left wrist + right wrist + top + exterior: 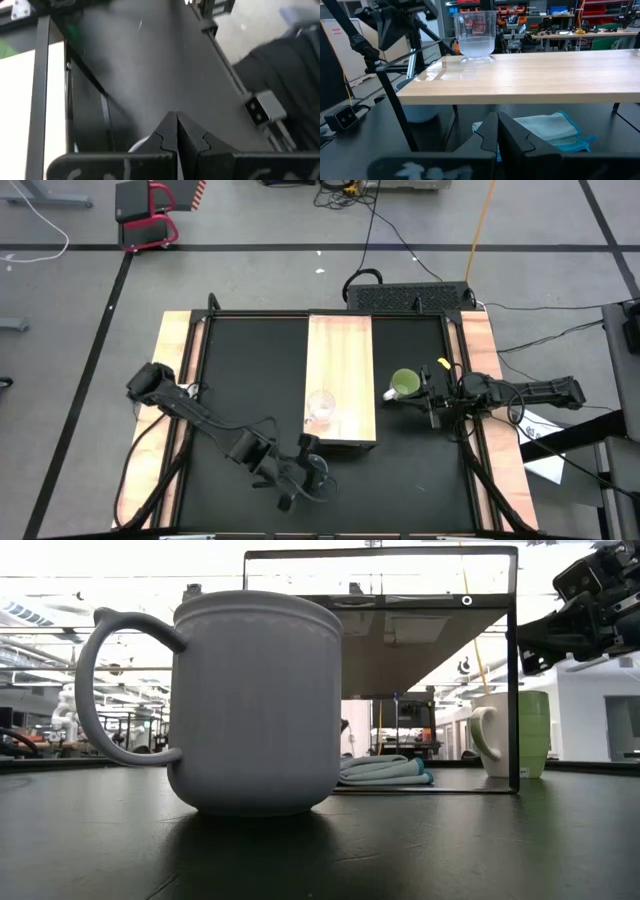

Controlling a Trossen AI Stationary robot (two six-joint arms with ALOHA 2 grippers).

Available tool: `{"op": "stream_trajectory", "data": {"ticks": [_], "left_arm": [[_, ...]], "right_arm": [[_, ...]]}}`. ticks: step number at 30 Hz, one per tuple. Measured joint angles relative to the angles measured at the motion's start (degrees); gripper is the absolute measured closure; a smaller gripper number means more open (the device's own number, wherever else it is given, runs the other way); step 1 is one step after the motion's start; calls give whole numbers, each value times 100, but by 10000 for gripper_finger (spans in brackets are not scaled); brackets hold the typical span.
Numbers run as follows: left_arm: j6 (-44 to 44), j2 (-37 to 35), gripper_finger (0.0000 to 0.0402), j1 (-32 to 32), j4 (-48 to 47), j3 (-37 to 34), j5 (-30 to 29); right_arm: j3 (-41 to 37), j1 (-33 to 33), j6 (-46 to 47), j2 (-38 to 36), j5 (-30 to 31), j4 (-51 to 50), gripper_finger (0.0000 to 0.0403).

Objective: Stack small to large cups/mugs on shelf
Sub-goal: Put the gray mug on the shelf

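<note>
The glass cup (321,407) already stands on the shelf (340,350), near its front end. The blue-grey mug (250,700) sits on the worktop (250,370) just off the shelf's front corner, and the green mug (405,384) stands on the worktop just beside the shelf's right edge. My left tool (312,470) hangs over the blue-grey mug, fingers pressed together and holding nothing. My right tool (432,396) sits just right of the green mug, also pinched closed and empty. With 2 mugs left, I judge the risk is a closed tool knocking a mug over, or a mug carried in bumping the glass cup off the shelf.
</note>
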Motion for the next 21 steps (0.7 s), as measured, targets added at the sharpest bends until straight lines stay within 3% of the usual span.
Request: {"op": "stream_trajectory", "data": {"ticks": [10,21], "left_arm": [[-655,568,401,7,-1597,940,539],[-965,817,401,-121,-1874,1005,1012]], "right_arm": [[-1,0,-7,97,6,-22,403],[-1,-2,0,131,4,-7,403]]}}
